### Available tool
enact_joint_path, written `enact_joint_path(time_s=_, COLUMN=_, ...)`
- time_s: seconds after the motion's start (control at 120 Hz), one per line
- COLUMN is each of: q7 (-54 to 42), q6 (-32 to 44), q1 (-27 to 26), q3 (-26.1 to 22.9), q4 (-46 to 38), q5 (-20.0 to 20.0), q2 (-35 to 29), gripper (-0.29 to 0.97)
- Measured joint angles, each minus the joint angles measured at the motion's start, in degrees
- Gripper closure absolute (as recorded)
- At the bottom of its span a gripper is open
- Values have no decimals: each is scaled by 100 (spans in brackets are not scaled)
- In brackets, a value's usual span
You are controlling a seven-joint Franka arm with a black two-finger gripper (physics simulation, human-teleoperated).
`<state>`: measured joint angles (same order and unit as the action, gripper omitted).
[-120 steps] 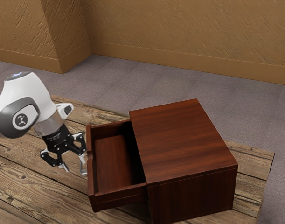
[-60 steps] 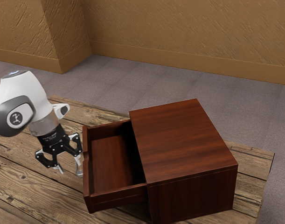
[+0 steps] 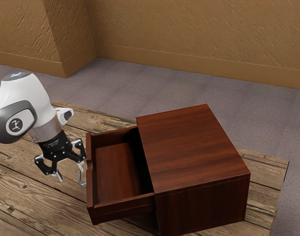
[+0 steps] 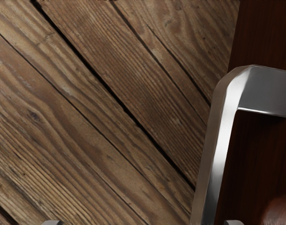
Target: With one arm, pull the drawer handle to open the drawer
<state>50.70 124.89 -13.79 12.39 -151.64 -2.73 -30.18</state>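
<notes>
The table (image 3: 22,206) is made of rough brown wood boards with dark gaps between them. One big dark red-brown box (image 3: 194,147) sits on it. The box's drawer (image 3: 115,172) sticks out over the boards. The table stands on a grey floor (image 3: 189,88).

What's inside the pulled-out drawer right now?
The drawer shows only its bare wooden floor and walls. Its back end runs under the cabinet, so that part is hidden.

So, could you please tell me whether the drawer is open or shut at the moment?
Open: the drawer juts well out of the cabinet, with its bare interior showing.
</notes>
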Motion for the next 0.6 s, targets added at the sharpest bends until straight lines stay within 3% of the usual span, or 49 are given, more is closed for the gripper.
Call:
enact_joint_path(time_s=0.217, q7=13, q6=-92, q1=0, q3=69, q4=17, q5=62, q2=-216, gripper=26)
enact_joint_path(time_s=0.308, q7=20, q6=-438, q1=3, q3=474, q4=487, q5=229, q2=-246, gripper=25)
enact_joint_path(time_s=0.367, q7=18, q6=-829, q1=-106, q3=732, q4=1288, q5=320, q2=-129, gripper=20)
enact_joint_path(time_s=0.442, q7=-195, q6=-1485, q1=-194, q3=901, q4=3271, q5=395, q2=621, gripper=15)
enact_joint_path(time_s=0.508, q7=-589, q6=-1979, q1=-161, q3=703, q4=4758, q5=429, q2=1247, gripper=11)
enact_joint_path(time_s=0.6, q7=-1208, q6=-2748, q1=147, q3=-103, q4=6499, q5=474, q2=1948, gripper=8)
